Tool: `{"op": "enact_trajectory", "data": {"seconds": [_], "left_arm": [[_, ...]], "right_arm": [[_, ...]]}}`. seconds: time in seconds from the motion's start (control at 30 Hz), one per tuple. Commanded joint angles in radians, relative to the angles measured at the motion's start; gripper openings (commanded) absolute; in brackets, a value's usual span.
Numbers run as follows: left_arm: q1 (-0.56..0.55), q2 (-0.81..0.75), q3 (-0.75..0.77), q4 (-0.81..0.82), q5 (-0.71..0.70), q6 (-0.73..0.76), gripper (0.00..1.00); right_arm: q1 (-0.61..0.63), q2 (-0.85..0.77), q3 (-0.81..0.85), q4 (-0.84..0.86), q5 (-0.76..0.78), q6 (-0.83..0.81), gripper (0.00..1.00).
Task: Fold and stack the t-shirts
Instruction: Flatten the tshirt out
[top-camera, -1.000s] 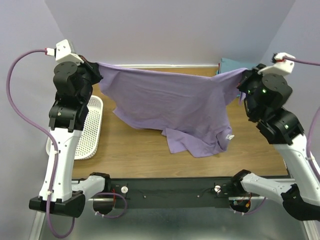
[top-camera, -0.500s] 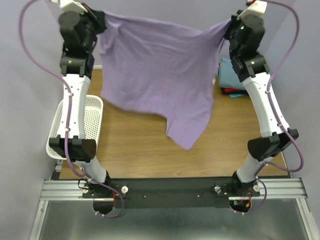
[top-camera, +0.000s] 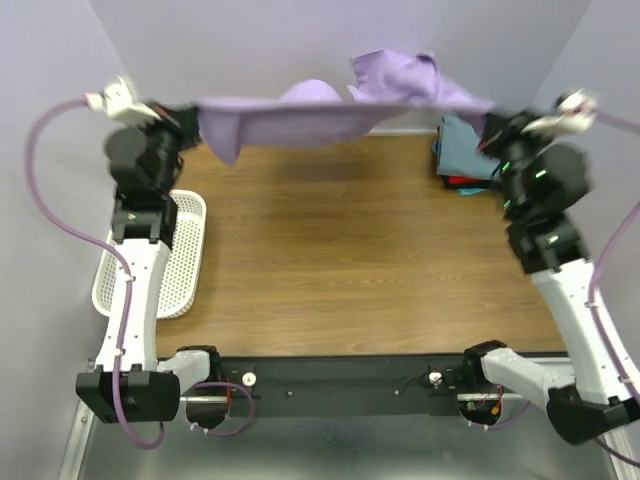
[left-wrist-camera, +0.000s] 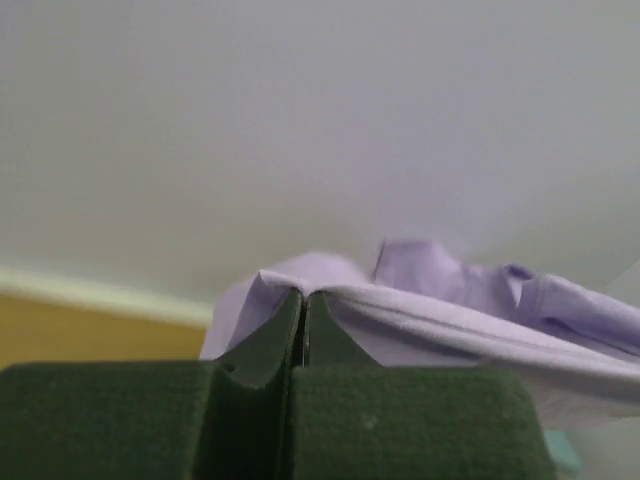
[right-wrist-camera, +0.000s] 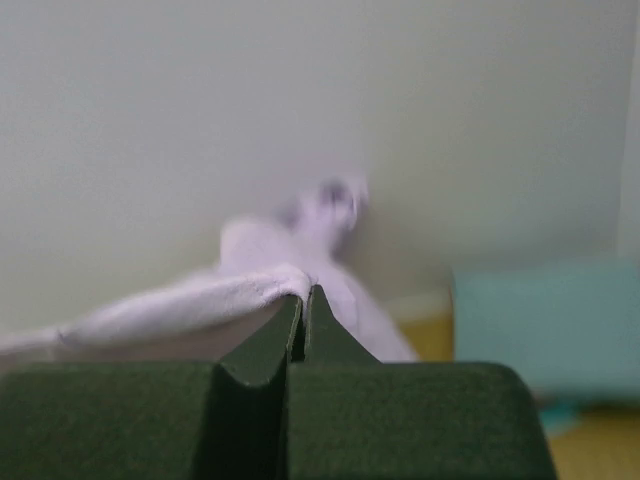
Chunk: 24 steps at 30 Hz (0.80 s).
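Note:
The lavender-purple t-shirt (top-camera: 330, 110) is stretched in the air between both arms, above the far edge of the table, its loose body flung up toward the back wall. My left gripper (top-camera: 193, 115) is shut on its left corner (left-wrist-camera: 300, 285). My right gripper (top-camera: 490, 122) is shut on its right corner (right-wrist-camera: 270, 290). In the back right corner of the table, just beside my right gripper, a folded teal t-shirt (top-camera: 462, 150) lies on a red one (top-camera: 462, 183). The teal one also shows blurred in the right wrist view (right-wrist-camera: 545, 325).
A white perforated basket (top-camera: 170, 255) stands at the left table edge beside the left arm. The wooden table top (top-camera: 350, 260) lies below the hanging cloth. Grey walls close the back and both sides.
Both arms have swung forward and back with the purple t-shirt. Its body hung in front as a sheet before; now it has flipped up toward the back wall.

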Motion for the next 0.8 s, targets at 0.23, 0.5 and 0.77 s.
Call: {"op": "enact_trajectory", "data": {"seconds": [0.23, 0.5, 0.77], "left_arm": [[-0.005, -0.113, -0.88, 0.054, 0.112, -0.122, 0.0], [-0.017, -0.106, -1.003, 0.05, 0.066, -0.19, 0.13], [-0.017, -0.182, -0.999, -0.039, -0.004, -0.219, 0.27]], "right_arm": [[-0.002, -0.367, -1.027, -0.156, -0.237, 0.45, 0.01], [-0.002, -0.461, -1.073, -0.308, -0.288, 0.504, 0.4], [-0.002, -0.433, -0.992, -0.34, -0.264, 0.498, 0.65]]}}
